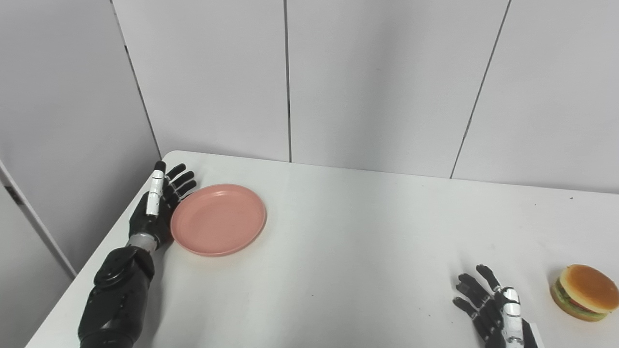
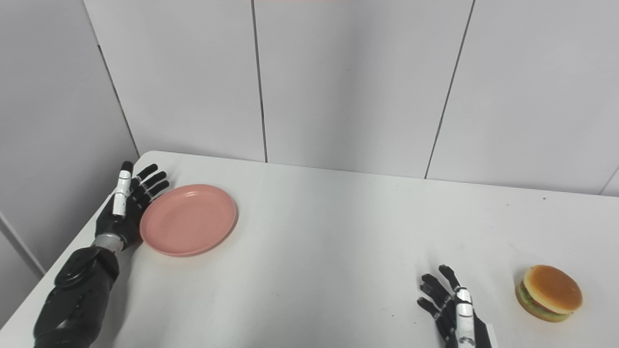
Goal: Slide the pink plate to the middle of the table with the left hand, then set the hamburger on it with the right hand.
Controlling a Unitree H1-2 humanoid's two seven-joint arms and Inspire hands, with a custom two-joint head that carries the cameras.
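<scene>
Both my hands are spread and hold nothing: my left hand [image 1: 157,203] stands on edge with its fingers stretched along the left rim of the pink plate [image 1: 218,219], just beside or touching it, and my right hand [image 1: 493,309] rests low, with the hamburger [image 1: 585,292] near it on its right, apart. Under them lies a white table [image 1: 358,241], with grey wall panels [image 1: 377,82] behind, and I can read no writing anywhere.
</scene>
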